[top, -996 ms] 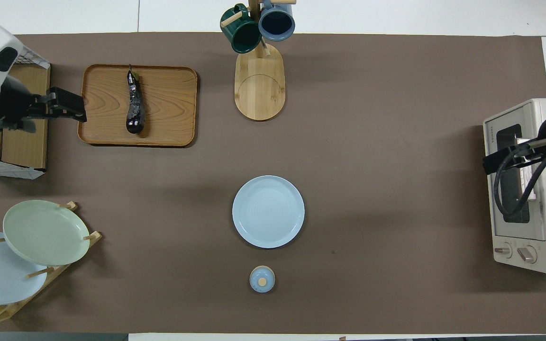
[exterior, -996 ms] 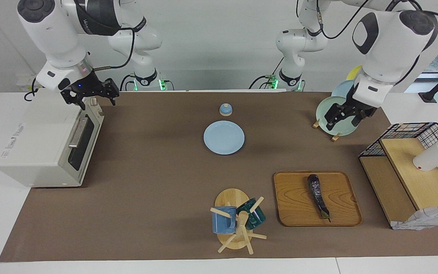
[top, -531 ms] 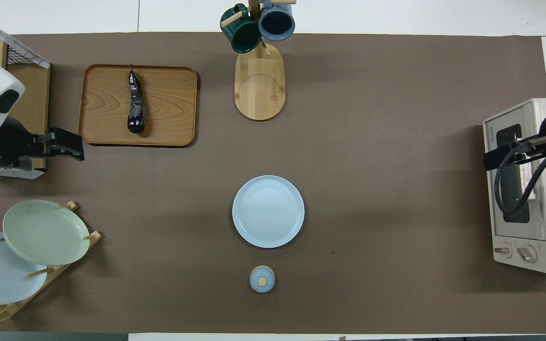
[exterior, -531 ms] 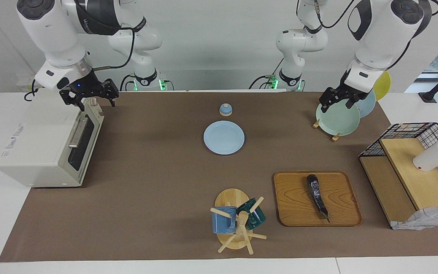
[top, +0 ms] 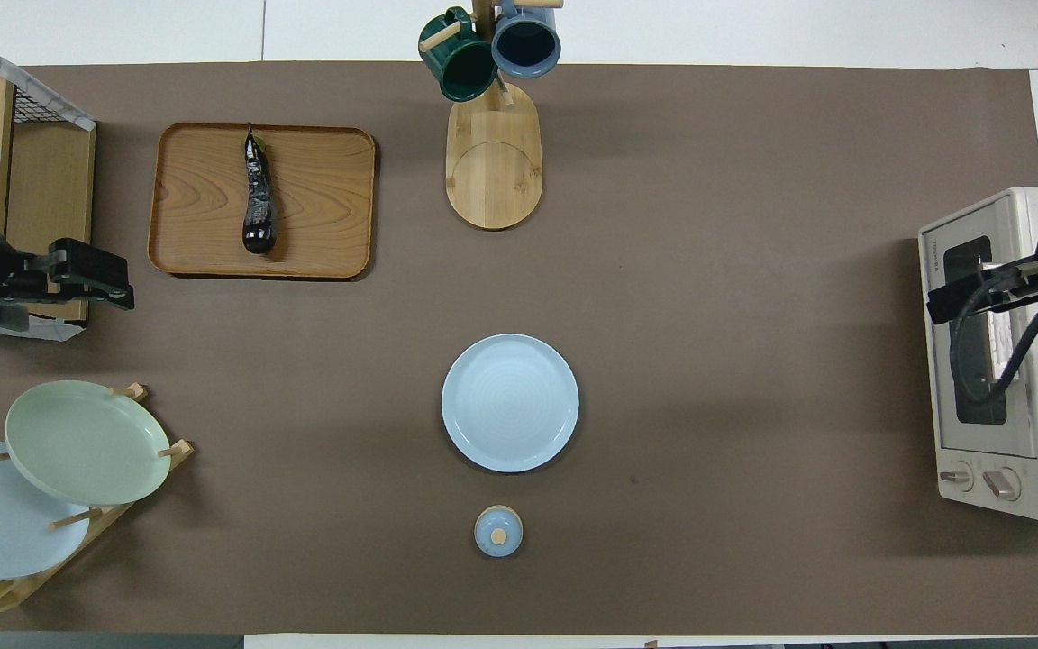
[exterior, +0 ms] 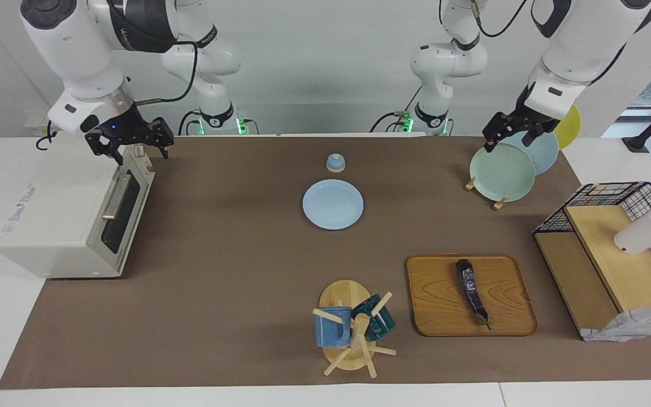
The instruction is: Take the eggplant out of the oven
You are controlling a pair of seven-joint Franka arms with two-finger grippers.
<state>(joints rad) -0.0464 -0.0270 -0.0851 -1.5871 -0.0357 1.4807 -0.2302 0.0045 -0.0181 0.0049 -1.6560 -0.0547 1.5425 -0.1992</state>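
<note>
Eggplant (exterior: 473, 291): lay crosswise on wooden tray (exterior: 437, 316), outside oven (exterior: 54, 215).
Oven door: shut.
Right gripper (exterior: 131, 141): over oven's top, fingers spread.
Left gripper (exterior: 511, 131): above plate rack (exterior: 482, 187), fingers spread.

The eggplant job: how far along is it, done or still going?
It looks done. The eggplant lies on the wooden tray, away from the oven, whose door is shut. Neither gripper holds anything: the left gripper hangs above the plate rack; the right gripper is over the oven.
</note>
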